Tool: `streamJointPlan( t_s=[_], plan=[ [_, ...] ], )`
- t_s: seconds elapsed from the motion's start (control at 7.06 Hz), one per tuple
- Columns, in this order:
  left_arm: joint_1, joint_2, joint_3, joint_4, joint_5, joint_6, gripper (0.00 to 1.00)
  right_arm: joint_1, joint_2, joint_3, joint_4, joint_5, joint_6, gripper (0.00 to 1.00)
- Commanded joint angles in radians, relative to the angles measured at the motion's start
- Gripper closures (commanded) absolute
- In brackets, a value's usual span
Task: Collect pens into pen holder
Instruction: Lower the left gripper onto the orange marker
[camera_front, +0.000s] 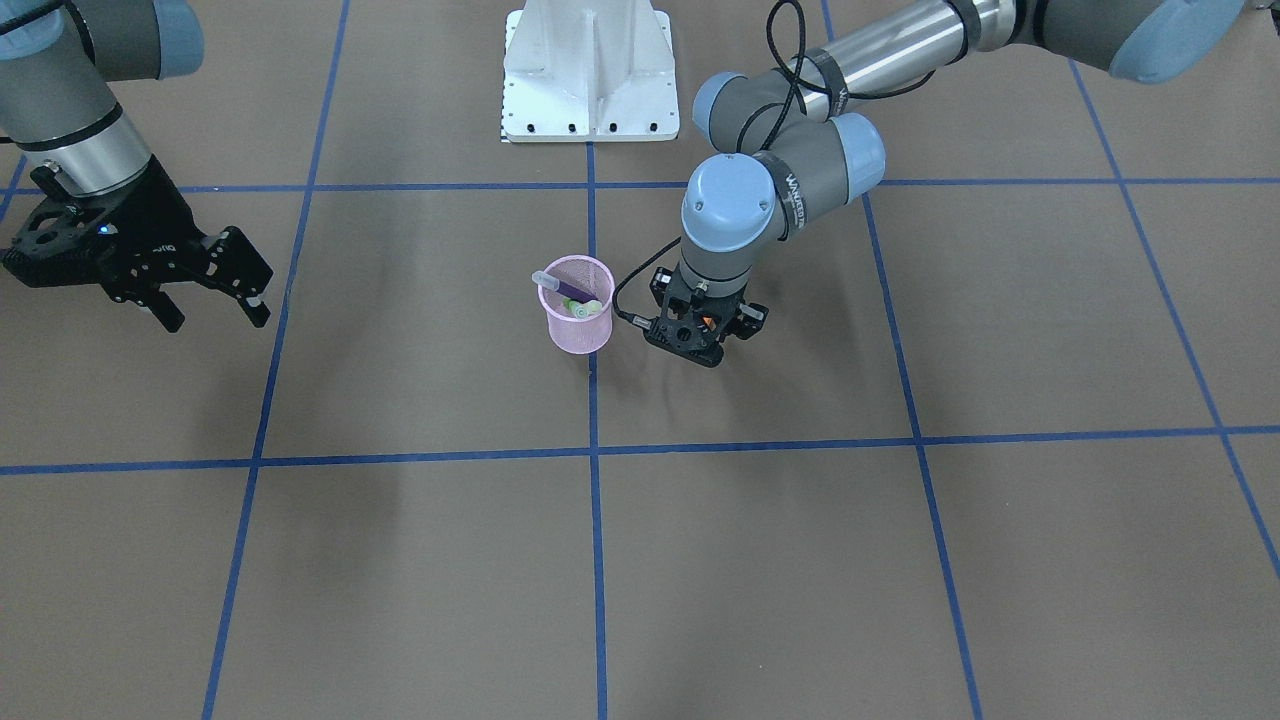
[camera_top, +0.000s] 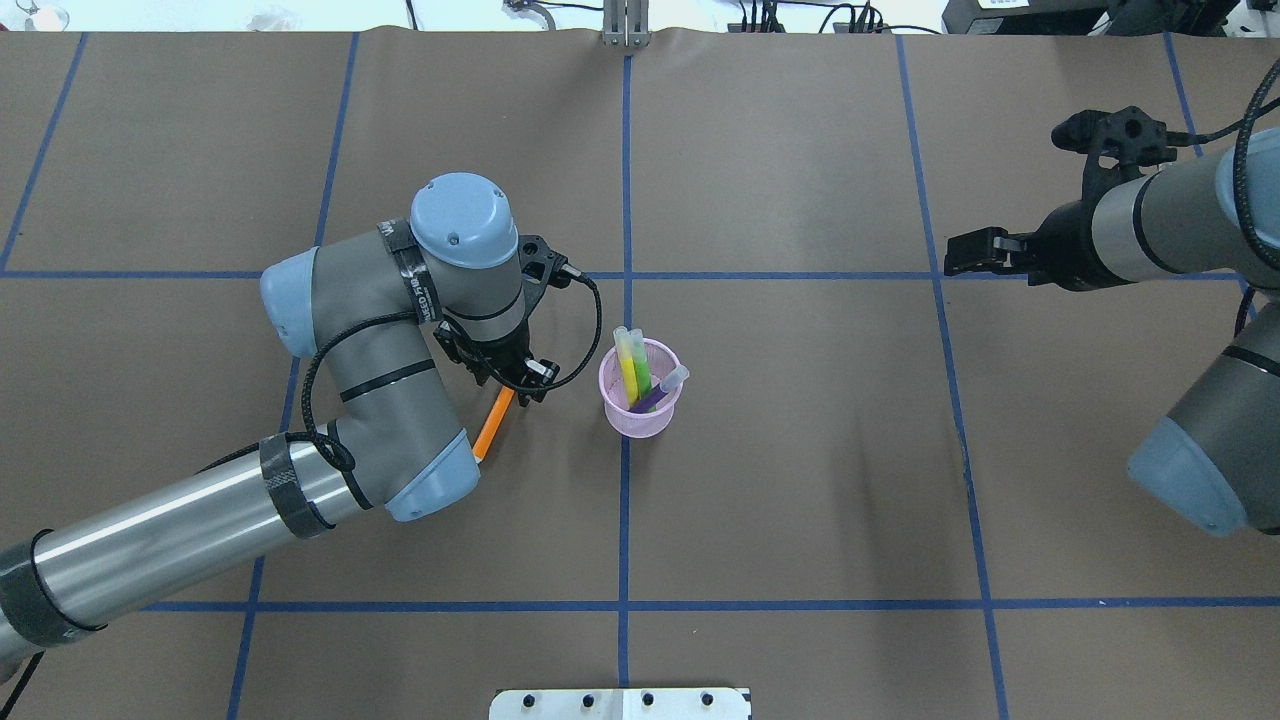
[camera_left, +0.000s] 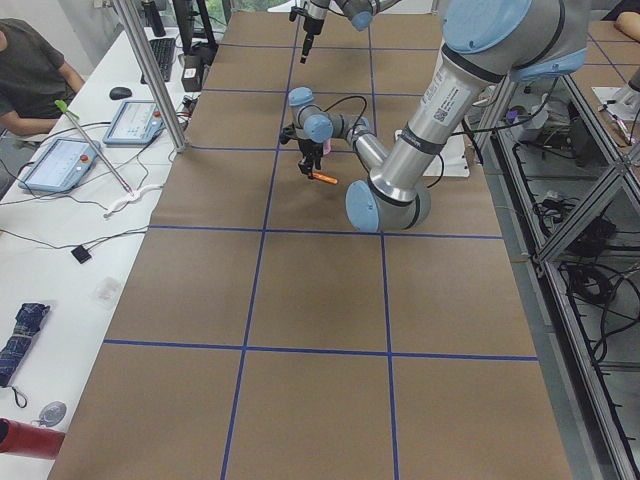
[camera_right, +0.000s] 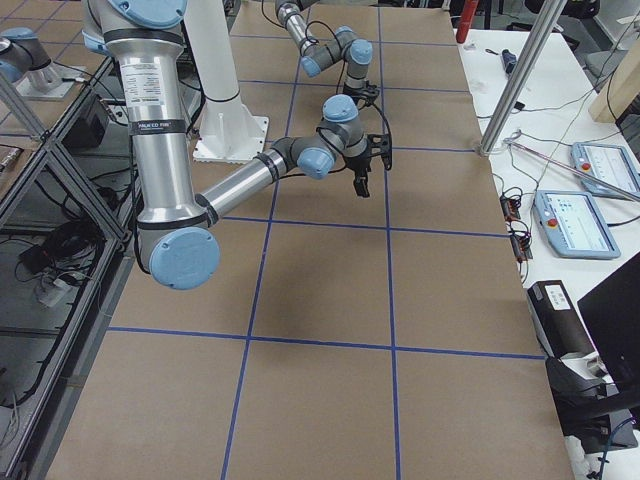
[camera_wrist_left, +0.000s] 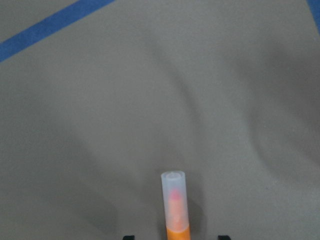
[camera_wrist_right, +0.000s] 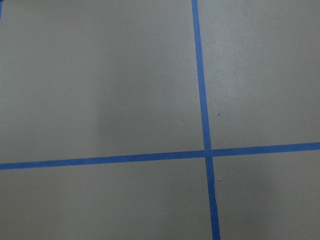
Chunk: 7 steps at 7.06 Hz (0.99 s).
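Observation:
The pink mesh pen holder (camera_top: 641, 409) stands near the table's middle, also in the front view (camera_front: 578, 322). It holds a yellow pen (camera_top: 627, 365), a green pen (camera_top: 640, 367) and a purple pen (camera_top: 660, 392). An orange pen (camera_top: 490, 428) lies on the table left of the cup. My left gripper (camera_top: 515, 388) is low over its capped end, open, with a fingertip on each side. The left wrist view shows the pale cap (camera_wrist_left: 173, 200) between the two tips. My right gripper (camera_front: 215, 315) is open and empty, far from the cup.
The robot's white base plate (camera_front: 590, 70) stands behind the cup. Blue tape lines (camera_front: 592, 450) cross the brown table cover. In the side views, operators' desks with tablets (camera_right: 590, 165) run along the table's far edge.

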<state>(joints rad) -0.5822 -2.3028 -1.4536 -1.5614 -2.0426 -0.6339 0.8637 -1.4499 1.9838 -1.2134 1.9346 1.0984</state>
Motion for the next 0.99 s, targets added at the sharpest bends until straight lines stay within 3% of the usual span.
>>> streamJointPlan(
  t_s=[0.0, 0.28, 0.42, 0.71, 0.85],
  plan=[
    [-0.001, -0.001, 0.007, 0.000, 0.001, 0.000, 0.70, 0.000, 0.000, 0.000, 0.000, 0.000, 0.000, 0.00],
    [-0.001, -0.001, 0.007, 0.000, -0.001, 0.000, 0.70, 0.000, 0.002, -0.003, 0.000, 0.000, 0.000, 0.00],
    [-0.002, -0.003, 0.002, 0.007, -0.001, 0.000, 0.98, 0.000, 0.003, -0.005, 0.000, 0.000, 0.000, 0.00],
    [-0.059, -0.004, -0.028, 0.009, -0.133, -0.012, 1.00, 0.000, 0.008, -0.003, 0.002, 0.000, 0.000, 0.00],
    [-0.088, -0.003, -0.065, 0.012, -0.146, -0.012, 1.00, 0.000, 0.009, -0.002, 0.002, 0.000, 0.001, 0.00]
  ],
)
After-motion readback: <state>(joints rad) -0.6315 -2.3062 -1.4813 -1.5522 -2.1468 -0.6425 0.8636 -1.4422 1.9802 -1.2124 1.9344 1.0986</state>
